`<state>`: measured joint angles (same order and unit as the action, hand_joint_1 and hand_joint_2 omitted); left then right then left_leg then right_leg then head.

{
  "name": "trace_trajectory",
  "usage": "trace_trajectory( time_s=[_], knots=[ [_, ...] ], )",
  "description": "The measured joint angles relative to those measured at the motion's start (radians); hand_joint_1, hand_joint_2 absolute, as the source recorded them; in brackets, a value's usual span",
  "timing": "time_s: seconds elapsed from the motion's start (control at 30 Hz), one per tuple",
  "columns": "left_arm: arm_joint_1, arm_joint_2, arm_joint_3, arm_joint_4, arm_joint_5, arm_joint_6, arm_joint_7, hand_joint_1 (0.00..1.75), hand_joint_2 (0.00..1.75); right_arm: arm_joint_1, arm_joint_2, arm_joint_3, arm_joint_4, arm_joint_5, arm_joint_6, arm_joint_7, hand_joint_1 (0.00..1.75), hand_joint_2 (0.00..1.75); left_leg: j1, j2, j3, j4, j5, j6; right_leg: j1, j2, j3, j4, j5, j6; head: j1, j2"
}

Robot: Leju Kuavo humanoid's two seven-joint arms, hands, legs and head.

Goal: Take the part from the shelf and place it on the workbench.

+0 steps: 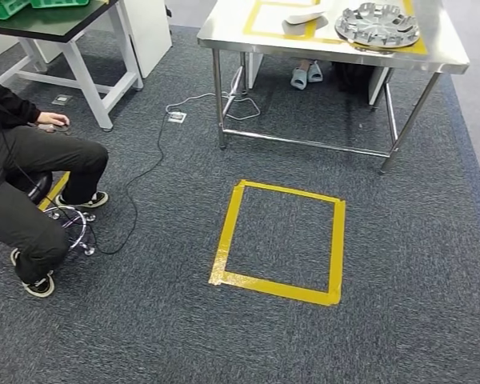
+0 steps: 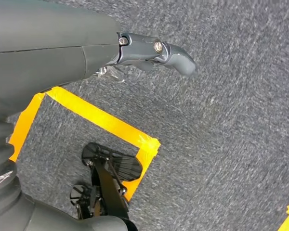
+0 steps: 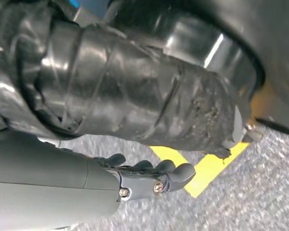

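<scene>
Ahead of you: taped square [image 1: 278, 240] on the carpet [image 1: 406, 304]. Behind it, workbench [image 1: 449, 58] bearing the part [image 1: 378, 25] toward its right. Far left: seated person [image 1: 26, 184], second table [image 1: 62, 28] behind them.

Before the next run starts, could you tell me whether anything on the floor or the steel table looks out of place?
A loose cable trails across the carpet from a floor socket toward the seated person, a possible snag. On the steel table, the round metal part overlaps the yellow tape outline.
</scene>
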<state>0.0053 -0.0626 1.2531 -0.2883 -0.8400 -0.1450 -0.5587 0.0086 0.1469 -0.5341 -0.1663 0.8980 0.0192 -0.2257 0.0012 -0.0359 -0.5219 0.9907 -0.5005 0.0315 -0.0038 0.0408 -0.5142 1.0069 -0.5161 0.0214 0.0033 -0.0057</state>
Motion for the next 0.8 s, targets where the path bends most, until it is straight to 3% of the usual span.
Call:
trace_trajectory(
  time_s=[0.1,0.17,0.27,0.3,0.33,0.37,0.47,0.53,0.6,0.67,0.73,0.8],
  knots=[
    [0.001,0.001,0.0,0.0,0.0,0.001,-0.001,0.0,1.75,0.004,0.001,0.0,0.0,0.0,-0.002,0.0,0.0,0.0,0.003,-0.015,-0.013,0.006,0.005,-0.02,0.0,-0.007,0.008,-0.019,0.002,-0.013,0.0,0.0],
    [0.001,-0.001,0.0,0.0,-0.002,0.002,0.0,0.0,1.75,0.006,0.003,0.0,0.0,0.0,-0.002,0.0,0.0,0.0,0.004,-0.003,-0.031,0.044,-0.021,-0.031,-0.003,-0.023,0.01,-0.027,0.008,-0.026,-0.006,0.0],
    [-0.001,-0.002,0.0,0.001,-0.003,0.003,0.002,0.0,1.75,0.008,0.008,0.0,0.0,0.001,-0.002,0.0,0.0,0.0,0.008,0.022,-0.116,0.228,-0.114,-0.046,-0.004,-0.05,0.008,-0.029,0.01,-0.033,-0.015,0.0],
    [0.0,-0.002,0.0,0.001,-0.004,0.006,0.003,0.0,1.75,0.008,0.008,0.0,0.0,0.002,-0.003,0.0,0.0,0.0,0.008,0.023,-0.138,0.276,-0.128,-0.049,-0.004,-0.059,0.007,-0.029,0.01,-0.033,-0.016,0.0],
    [0.002,-0.002,0.0,0.001,-0.005,0.01,0.004,0.0,1.75,0.009,0.009,0.0,0.0,0.002,-0.003,0.0,0.0,0.0,0.009,0.024,-0.144,0.292,-0.124,-0.05,-0.004,-0.068,0.007,-0.029,0.01,-0.033,-0.016,0.0],
    [0.003,-0.002,0.001,0.001,-0.007,0.015,0.006,0.0,1.75,0.009,0.01,0.0,0.0,0.003,-0.004,0.0,0.0,0.0,0.01,0.027,-0.129,0.266,-0.101,-0.05,-0.004,-0.075,0.007,-0.028,0.009,-0.032,-0.016,0.0],
    [0.002,-0.001,0.001,0.001,-0.018,0.03,0.014,0.0,1.75,0.007,0.016,0.0,0.0,0.002,-0.013,0.001,0.0,0.0,0.006,0.066,-0.03,0.063,-0.012,-0.041,0.0,-0.098,0.009,-0.024,0.004,-0.024,-0.019,0.0],
    [-0.002,-0.001,0.001,0.001,-0.024,0.038,0.022,0.0,1.75,0.006,0.022,0.0,0.0,-0.001,-0.022,0.004,0.0,0.0,0.001,0.081,-0.007,0.005,-0.002,-0.029,0.005,-0.112,0.009,-0.021,0.001,-0.014,-0.019,0.0],
    [0.0,-0.002,0.003,0.001,-0.03,0.047,0.03,0.0,0.87,0.003,0.027,0.0,0.0,-0.003,-0.028,0.008,0.0,0.0,-0.001,0.066,-0.011,0.0,0.002,-0.015,0.005,-0.124,0.011,-0.022,0.0,-0.003,-0.017,0.0],
    [0.002,-0.004,0.005,0.001,-0.039,0.06,0.041,0.0,0.0,0.0,0.032,0.0,0.0,-0.004,-0.031,0.011,0.0,0.0,0.002,0.052,-0.011,-0.006,0.009,-0.001,0.002,-0.104,-0.002,0.006,-0.025,0.007,-0.013,0.0],
    [0.0,-0.005,0.006,0.001,-0.048,0.072,0.05,0.0,0.0,-0.001,0.035,0.0,0.0,-0.004,-0.033,0.017,0.0,0.0,0.004,0.038,-0.014,-0.009,0.015,0.008,0.0,-0.065,-0.052,0.114,-0.088,0.015,-0.005,0.0],
    [-0.002,-0.005,0.006,0.001,-0.057,0.083,0.058,0.0,0.0,0.001,0.035,0.0,0.0,-0.005,-0.034,0.019,0.0,0.0,0.003,0.02,-0.02,-0.007,0.017,0.012,0.0,-0.048,-0.114,0.245,-0.142,0.017,0.0,0.0]
  ],
)
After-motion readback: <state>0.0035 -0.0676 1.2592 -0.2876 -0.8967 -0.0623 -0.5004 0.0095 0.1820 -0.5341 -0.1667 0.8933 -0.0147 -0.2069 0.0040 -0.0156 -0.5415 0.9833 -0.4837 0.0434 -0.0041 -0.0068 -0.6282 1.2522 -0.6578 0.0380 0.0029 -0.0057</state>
